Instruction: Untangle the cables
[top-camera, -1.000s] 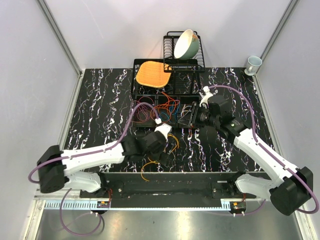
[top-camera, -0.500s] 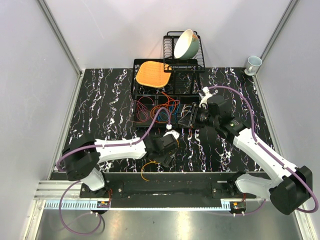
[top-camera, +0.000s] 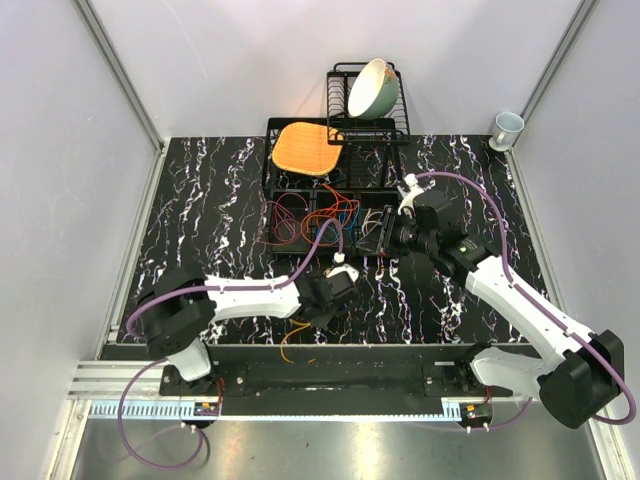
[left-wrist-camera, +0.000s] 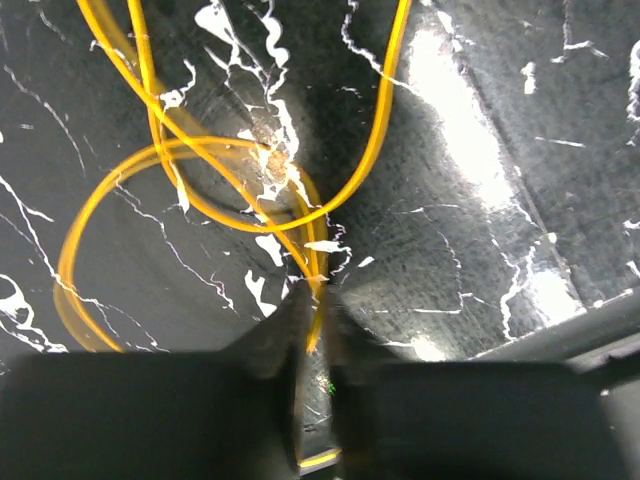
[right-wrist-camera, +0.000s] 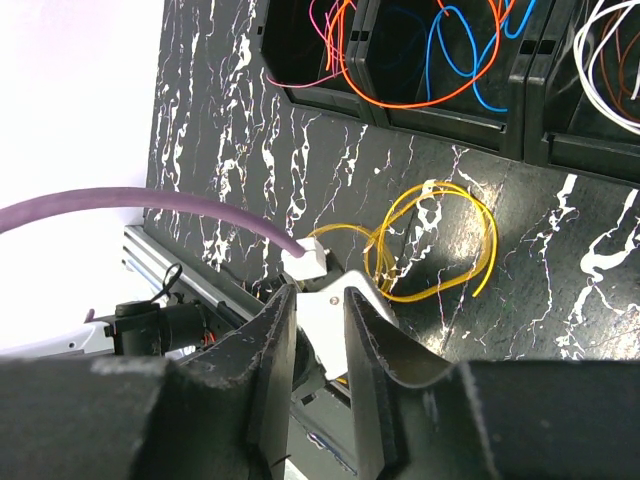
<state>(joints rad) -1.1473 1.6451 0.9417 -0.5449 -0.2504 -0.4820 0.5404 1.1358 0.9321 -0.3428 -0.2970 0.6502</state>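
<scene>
Red and purple cables (top-camera: 285, 222): looped together in the left compartment of the black tray (right-wrist-camera: 525, 100) at mid-desk; not yet separated.
Yellow cable (left-wrist-camera: 200, 160): laid out alone on the desk (top-camera: 200, 200) near its front edge, well apart from the tray. Several loops are seen crossing one another, but no strand of another colour is caught in it.
Left pincer (left-wrist-camera: 315, 300): lowered to the desk over the yellow cable. Its fingers are pressed together with one yellow strand clamped between the tips.
Orange and blue cables (top-camera: 338, 212): piled in the middle compartment. In the right wrist view an orange strand is seen running over the divider into the left compartment.
White cables (top-camera: 372, 218): gathered in the right compartment, with a darker strand among them. Whether they are knotted cannot be told.
Right pincer (right-wrist-camera: 318, 300): held above the tray's right end. Its fingers are set slightly apart and nothing is held between them.
Done: one cable, the yellow, is judged freed from the bundle.
Left: most of the task is judged outstanding. The colours in the tray remain interlaced, and the yellow cable's own loops are not yet laid straight.
</scene>
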